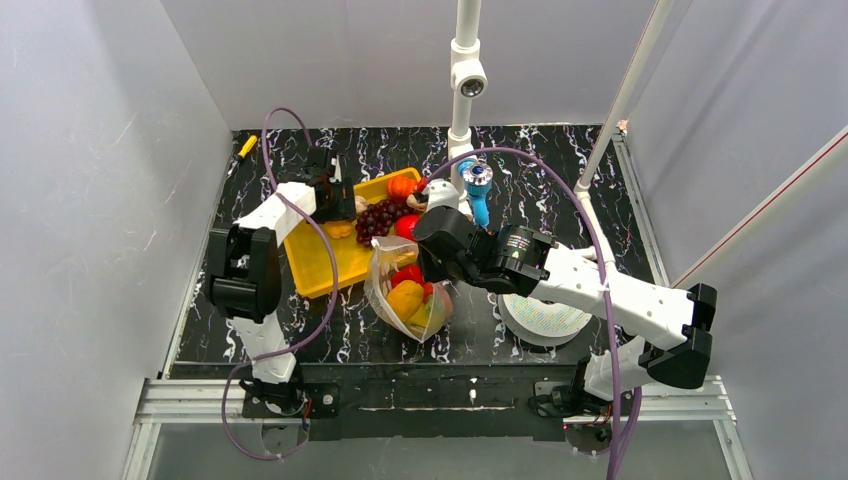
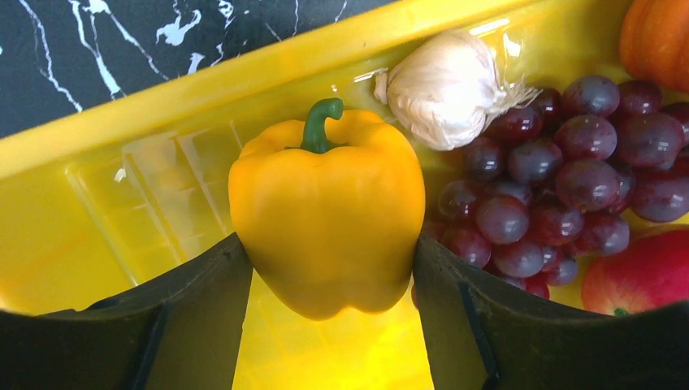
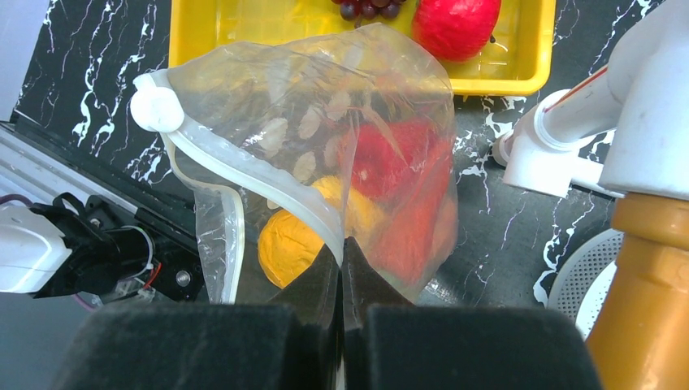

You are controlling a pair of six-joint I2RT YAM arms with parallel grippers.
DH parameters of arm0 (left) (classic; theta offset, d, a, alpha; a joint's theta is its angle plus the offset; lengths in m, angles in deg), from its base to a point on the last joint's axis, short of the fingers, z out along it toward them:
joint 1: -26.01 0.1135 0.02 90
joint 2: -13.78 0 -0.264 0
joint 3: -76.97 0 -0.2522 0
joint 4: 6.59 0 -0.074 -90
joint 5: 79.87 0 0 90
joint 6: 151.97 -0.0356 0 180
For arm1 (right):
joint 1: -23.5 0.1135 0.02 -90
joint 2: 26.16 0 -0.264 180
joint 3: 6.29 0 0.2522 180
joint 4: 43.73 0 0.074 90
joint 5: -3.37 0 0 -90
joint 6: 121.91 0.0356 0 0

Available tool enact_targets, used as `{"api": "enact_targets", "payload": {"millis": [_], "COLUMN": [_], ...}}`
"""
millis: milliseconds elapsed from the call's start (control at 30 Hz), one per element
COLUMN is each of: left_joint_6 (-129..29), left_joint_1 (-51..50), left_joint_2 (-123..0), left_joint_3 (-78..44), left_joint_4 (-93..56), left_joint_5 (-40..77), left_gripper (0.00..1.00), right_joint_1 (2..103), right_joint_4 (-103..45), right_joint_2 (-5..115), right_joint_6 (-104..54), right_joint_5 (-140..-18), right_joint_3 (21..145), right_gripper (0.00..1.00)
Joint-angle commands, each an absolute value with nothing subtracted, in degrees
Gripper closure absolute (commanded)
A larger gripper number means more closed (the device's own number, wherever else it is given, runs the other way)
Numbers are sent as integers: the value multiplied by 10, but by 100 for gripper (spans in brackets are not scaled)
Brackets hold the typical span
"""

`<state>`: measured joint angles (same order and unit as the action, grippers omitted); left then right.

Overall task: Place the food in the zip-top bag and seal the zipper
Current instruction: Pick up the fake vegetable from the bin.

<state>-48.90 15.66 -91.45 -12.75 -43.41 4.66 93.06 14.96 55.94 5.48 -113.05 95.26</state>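
Yellow plastic tray (image 1: 322, 265) lies left of the table's middle, toward the far edge. Over it, the left gripper (image 2: 329, 264) clamps one yellow pepper (image 2: 329, 203), one finger pressed on each side, probably to carry it to the bag. Next in the tray come one garlic (image 2: 443, 89), one bunch of purple grapes (image 2: 561, 171) touching it, one red apple (image 2: 642, 272) and one orange fruit (image 2: 660, 36). With a small red piece and a brown one by the orange fruit, that makes at least seven pieces of food at the tray, counting the pepper.

Just right of the tray, at the table's middle, stands one clear bag (image 3: 268, 97). The right gripper (image 3: 342, 264) pinches its rim, fingers closed tight, apparently to hold the mouth up and open for loading. The zipper (image 3: 236, 175) is unsealed. Inside show at least three pieces, red, yellow and orange; crinkles hide an exact count.

One whitish-grey strainer (image 1: 545, 318) lies toward the near right corner.
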Motion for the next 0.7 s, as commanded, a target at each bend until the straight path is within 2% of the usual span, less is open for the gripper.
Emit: {"api": "enact_targets", "payload": {"millis": [0, 333, 467, 667], "left_joint_6": [-495, -467, -413, -310], "left_joint_1": [152, 149, 149, 150], "left_joint_2": [-824, -615, -505, -291], "left_joint_3": [-151, -220, -264, -404], "left_joint_4": [-449, -499, -544, -543], "left_joint_5": [27, 46, 123, 291], "left_gripper": [70, 69, 68, 67], "right_joint_1": [935, 935, 934, 934], "right_joint_4": [141, 125, 108, 92], "right_joint_2": [543, 543, 541, 549], "right_joint_6": [63, 53, 48, 43], "right_joint_5": [-1136, -1137, -1134, -1122], "right_joint_3": [963, 956, 943, 938], "right_gripper": [99, 99, 99, 99]}}
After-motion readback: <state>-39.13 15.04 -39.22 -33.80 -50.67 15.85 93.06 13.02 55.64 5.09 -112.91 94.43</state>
